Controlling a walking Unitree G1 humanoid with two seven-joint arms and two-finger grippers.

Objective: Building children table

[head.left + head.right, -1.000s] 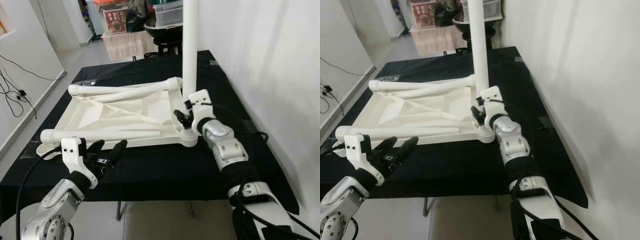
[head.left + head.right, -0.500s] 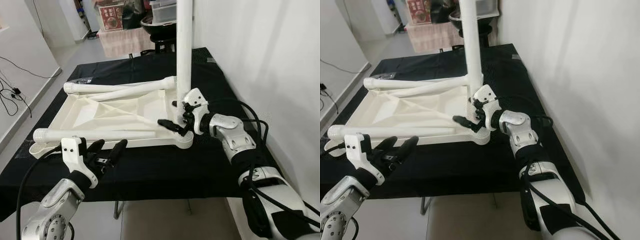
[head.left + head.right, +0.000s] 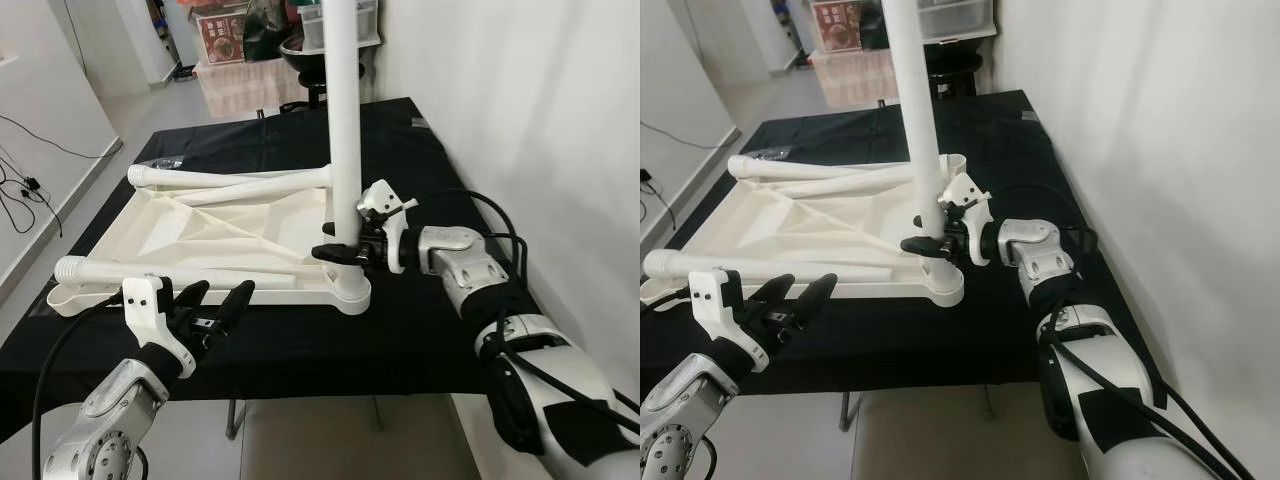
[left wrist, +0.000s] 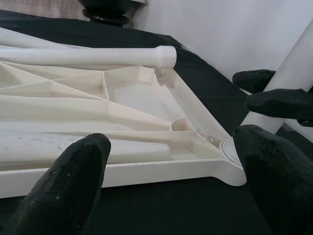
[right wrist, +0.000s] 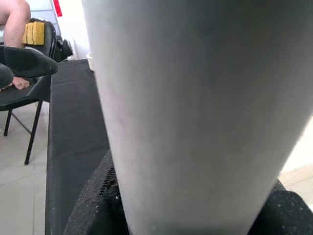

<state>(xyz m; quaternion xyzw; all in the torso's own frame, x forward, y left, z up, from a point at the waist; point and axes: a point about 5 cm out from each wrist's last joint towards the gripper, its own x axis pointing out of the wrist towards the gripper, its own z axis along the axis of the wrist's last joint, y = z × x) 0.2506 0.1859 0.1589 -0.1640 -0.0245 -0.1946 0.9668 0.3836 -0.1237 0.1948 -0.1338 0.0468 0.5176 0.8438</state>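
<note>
Tabletop (image 3: pixel 215 235), white and upside down, lies on a table under a black cloth (image 3: pixel 400 330), ribbed underside up. One upright leg (image 3: pixel 343 130) stands in its near right corner socket, and the right gripper (image 3: pixel 340 252) is clamped around that leg low down, just above the socket. Three loose legs (image 3: pixel 235 185) lie on the panel, two along the far edge and one along the near edge. The left gripper (image 3: pixel 212 310) hovers just in front of the tabletop's near left end, fingers spread with nothing between them.

The left wrist view adds the threaded end (image 4: pixel 167 56) of a lying leg and the corner socket up close. The right wrist view shows the gripped leg pressed close against the lens, with a black chair (image 5: pixel 22 73) on pale floor behind.
</note>
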